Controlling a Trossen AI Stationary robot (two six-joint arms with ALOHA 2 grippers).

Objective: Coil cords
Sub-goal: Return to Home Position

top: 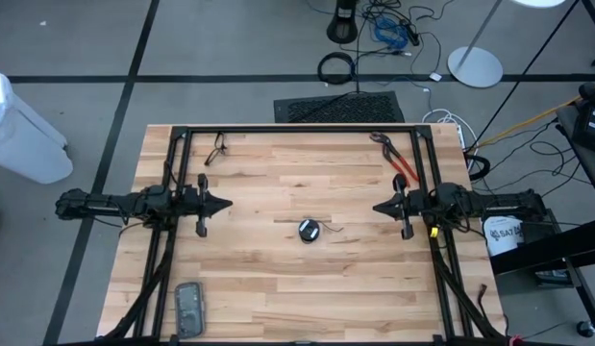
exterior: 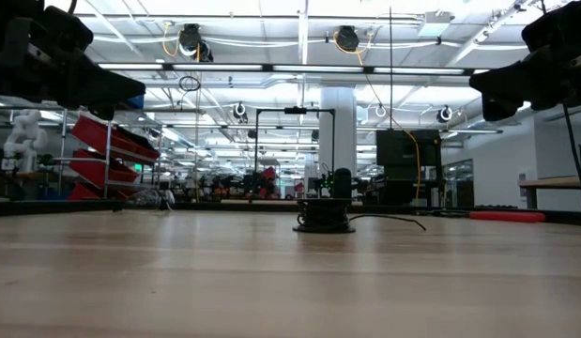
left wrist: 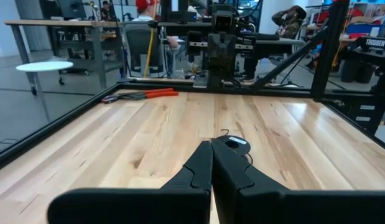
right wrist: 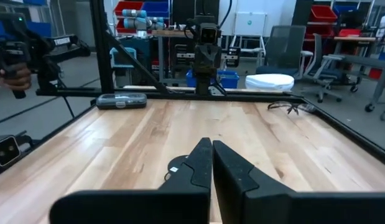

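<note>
Thin black cord [top: 308, 230] wound up on a small round black spool [exterior: 324, 216], near the middle of the pale wooden table [top: 278, 288]. One short loose tail of it [exterior: 393, 220] trailing off the spool toward the right edge, low over the wood. Small white label on the spool, peeping past the fingers in the right wrist view. Cord and spool apart from both grippers.

Left gripper [top: 223, 203] level with the spool but off toward the left edge, well apart from it, tip aimed at the middle; its two dark fingers [left wrist: 198, 168] pressed together, with nothing between them. Right gripper [top: 380, 207] opposite, toward the right edge, likewise aimed at the middle and clear of the spool; its fingers [right wrist: 232, 171] also closed against each other, empty. Both held high above the wood in the low view.

Red-handled pliers [top: 398, 161] flat near the far-right corner, far as the low view looks, just beside the black metal frame [top: 297, 128]. Dark-framed glasses [top: 216, 150] near the far-left corner. Flat grey rectangular device [top: 189, 309] close to the near-left corner.
</note>
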